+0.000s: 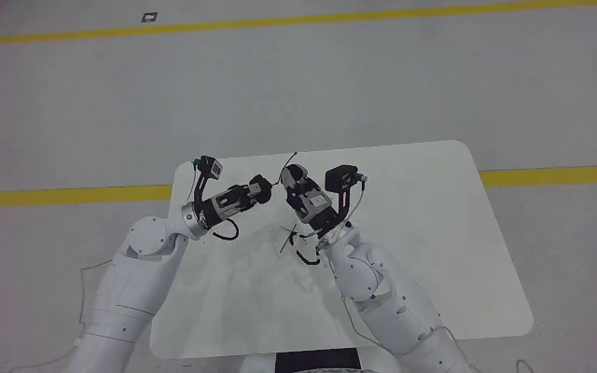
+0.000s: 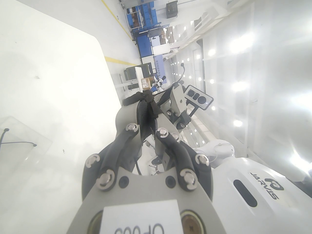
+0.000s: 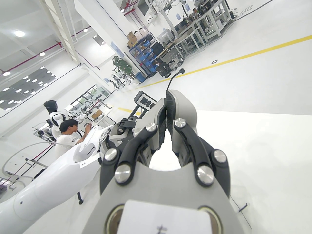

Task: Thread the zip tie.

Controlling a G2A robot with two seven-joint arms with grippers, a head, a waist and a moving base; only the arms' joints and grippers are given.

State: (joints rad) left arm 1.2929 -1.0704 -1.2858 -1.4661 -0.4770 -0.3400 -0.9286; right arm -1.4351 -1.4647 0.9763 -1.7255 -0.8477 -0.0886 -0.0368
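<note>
White table [image 1: 448, 242], top view: both arms meet above its far part, a bit left of centre, tips close together. The right gripper [image 1: 291, 175] is clamped on the zip tie [image 1: 290, 160], a thin black strand poking up and away from it. The left gripper [image 1: 263, 190] sits just beside, tip to tip. Spare ties [image 1: 289, 239] lie on the table below the grippers.

Left wrist view: the left gripper [image 2: 145, 103] has its pads pressed together. There's a dark lump at the tip, and I can't tell whether that's the tie's tail or just the pads. The zip tie [image 2: 182, 70] rises behind it, head end up. The spare ties [image 2: 17, 143] rest on a clear sheet [image 2: 31, 135] on the table.

Right wrist view: the right gripper [image 3: 166, 109] is clenched on the zip tie [image 3: 173, 77]. The strand comes straight out between the pads, then bends over, head at the free end.

Risks, as judgement:
- The head sits on a long unsupported stretch, so any push from the tail probably deflects it rather than entering the slot.
- The tail may meet the head with its teeth facing the wrong way, so it won't ratchet.
- The grippers are nearly touching, so a small alignment move could knock the fingers together and twist the tie in the pads.
- The pinch is on a thin strand, so a side load could let it slip or rotate.
</note>
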